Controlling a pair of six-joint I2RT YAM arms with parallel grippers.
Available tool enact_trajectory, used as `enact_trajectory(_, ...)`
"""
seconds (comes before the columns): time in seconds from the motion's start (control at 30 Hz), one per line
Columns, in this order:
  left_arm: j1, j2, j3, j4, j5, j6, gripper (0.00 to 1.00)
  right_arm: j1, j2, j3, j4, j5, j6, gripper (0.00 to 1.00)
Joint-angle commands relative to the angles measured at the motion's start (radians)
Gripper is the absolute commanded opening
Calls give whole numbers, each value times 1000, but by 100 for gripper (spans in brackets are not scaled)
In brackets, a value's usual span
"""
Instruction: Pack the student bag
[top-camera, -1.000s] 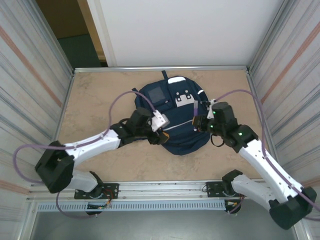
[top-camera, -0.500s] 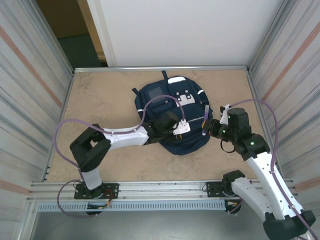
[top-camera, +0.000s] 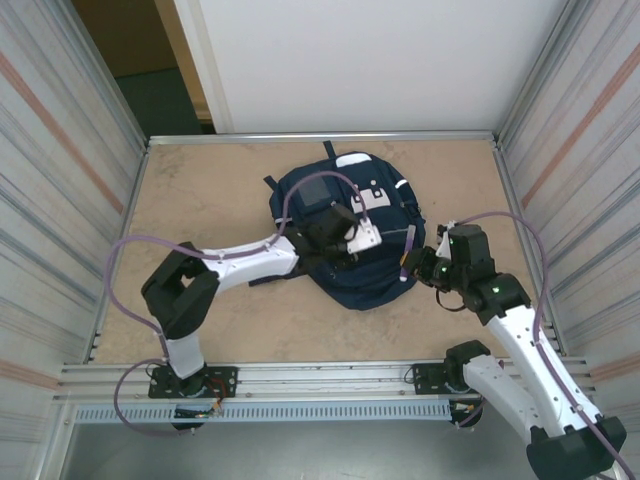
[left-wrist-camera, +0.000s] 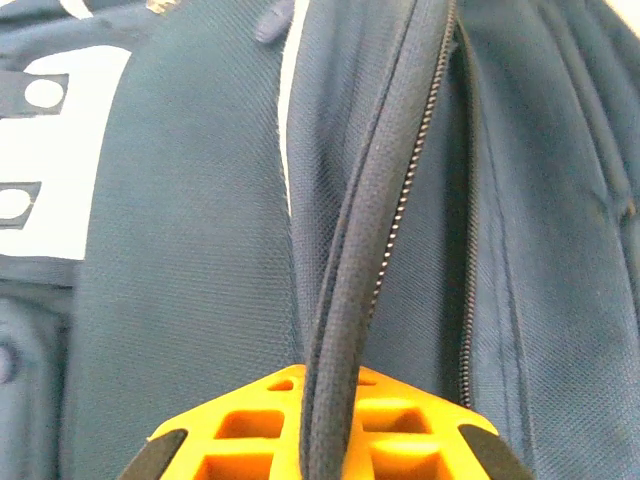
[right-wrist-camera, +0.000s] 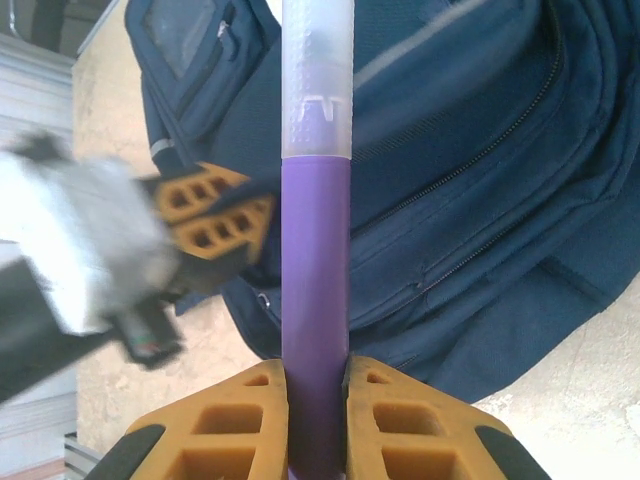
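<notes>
While flat, one bag (top-camera: 350, 285); one marker (right-wrist-camera: 316, 260)

Navy bag (top-camera: 365, 285) flat on beige table (top-camera: 200, 200), left gripper (top-camera: 343, 232) down on its middle, right gripper (top-camera: 413, 265) at its right edge, gripping purple marker (top-camera: 409, 243).

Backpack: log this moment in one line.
left gripper: shut on zipper edge of backpack | right gripper: shut on purple pen | pen not yet packed

Arms: left arm (top-camera: 245, 266) and right arm (top-camera: 532, 345) shelled in white, jointed in black.
Cables: purple cable (top-camera: 500, 214) looped along each.
Grippers: left gripper (left-wrist-camera: 325, 440) and right gripper (right-wrist-camera: 315, 420) fitted with orange lattice fingers (right-wrist-camera: 225, 425), black-cornered.
Lights: green lights (top-camera: 437, 268) lit on right arm.
</notes>
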Motion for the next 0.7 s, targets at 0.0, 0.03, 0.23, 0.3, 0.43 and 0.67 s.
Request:
enact_trajectory(0.0, 36, -100, 55, -7, 203, -137, 0, -1, 40, -29, 26, -40, 82, 8)
enact_trajectory(0.03, 42, -106, 69, -9, 232, -154, 0, -1, 56, -43, 54, -75, 111, 8)
enact_trajectory(0.23, 62, -87, 192, -72, 289, -336, 0, 13, 120, -106, 215, -158, 318, 8)
enact_trajectory(0.3, 62, -69, 223, -84, 315, -374, 0, 26, 150, -113, 268, -157, 361, 8)
enact_trajectory(0.43, 55, -55, 255, -83, 407, -487, 0, 45, 231, -127, 388, -143, 526, 10)
enact_trajectory(0.67, 9, -40, 253, -71, 481, -501, 0, 67, 314, -119, 501, -10, 671, 14)
